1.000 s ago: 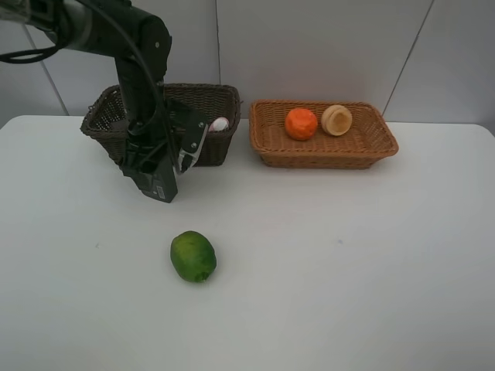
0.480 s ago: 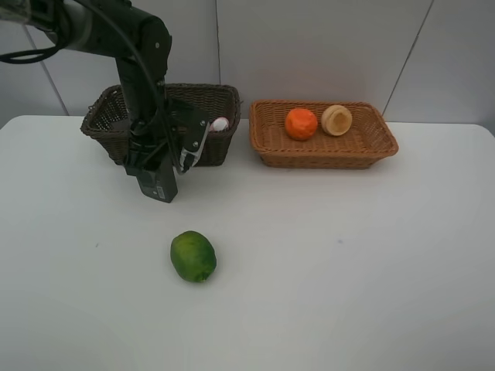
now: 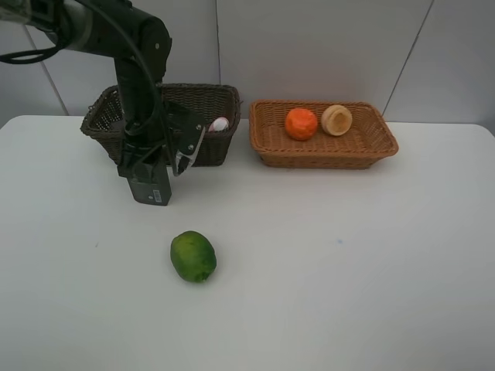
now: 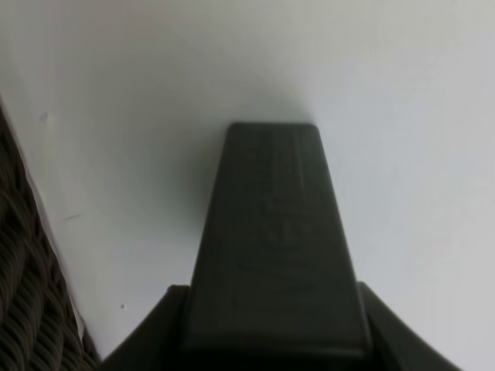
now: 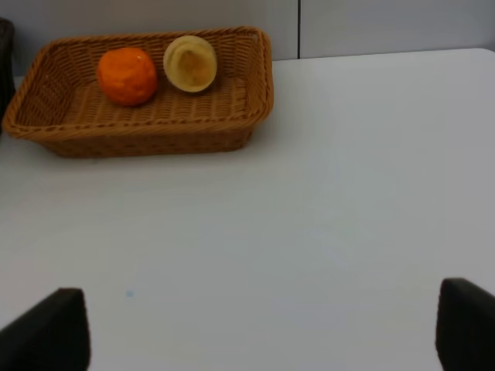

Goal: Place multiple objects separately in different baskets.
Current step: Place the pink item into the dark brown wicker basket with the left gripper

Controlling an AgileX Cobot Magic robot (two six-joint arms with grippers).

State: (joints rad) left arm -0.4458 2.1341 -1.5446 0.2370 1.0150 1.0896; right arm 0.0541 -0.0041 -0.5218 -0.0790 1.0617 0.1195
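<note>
We have left gripper (image 3: 164, 179) by the dark basket (image 3: 209, 97); jaws, can't tell. Right gripper (image 5: 255, 328) spread wide. Lime (image 3: 193, 256) nxt.

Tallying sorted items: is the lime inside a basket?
No, the lime lies out on the white table.

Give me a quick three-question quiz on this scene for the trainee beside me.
1. True or false: the lime lies loose on the table.
2. What sits beside the orange in the tan basket? A a pink bottle; B a pale cup; C a second lime.
3. Fill in: the right gripper has its jaws ____.
Key: 1 true; 2 B; 3 open.
</note>
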